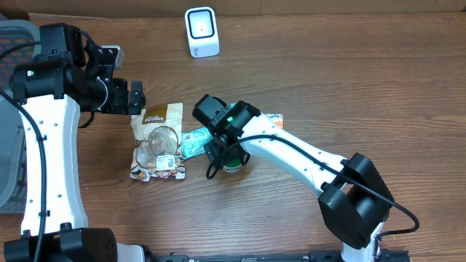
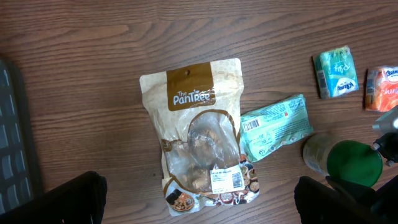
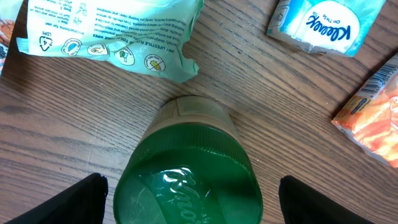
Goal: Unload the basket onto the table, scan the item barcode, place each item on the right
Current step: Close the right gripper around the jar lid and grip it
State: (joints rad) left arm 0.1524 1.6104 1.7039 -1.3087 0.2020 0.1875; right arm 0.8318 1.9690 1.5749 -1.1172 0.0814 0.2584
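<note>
A jar with a green lid (image 3: 189, 180) stands on the wooden table, seen from above in the right wrist view. My right gripper (image 3: 193, 205) is open and straddles it, with a black finger on each side of the lid and a small gap to each. In the overhead view the jar (image 1: 234, 164) is mostly hidden under that gripper (image 1: 227, 156). The white barcode scanner (image 1: 202, 31) stands at the table's back edge. My left gripper (image 2: 199, 208) is open and empty, hovering over a brown PanTree snack bag (image 2: 196, 134).
A pale green wipes pack (image 2: 273, 127) lies between the bag and the jar. A teal tissue pack (image 2: 336, 71) and an orange packet (image 2: 382, 87) lie to the right. A grey basket (image 1: 11, 145) sits at the table's left edge.
</note>
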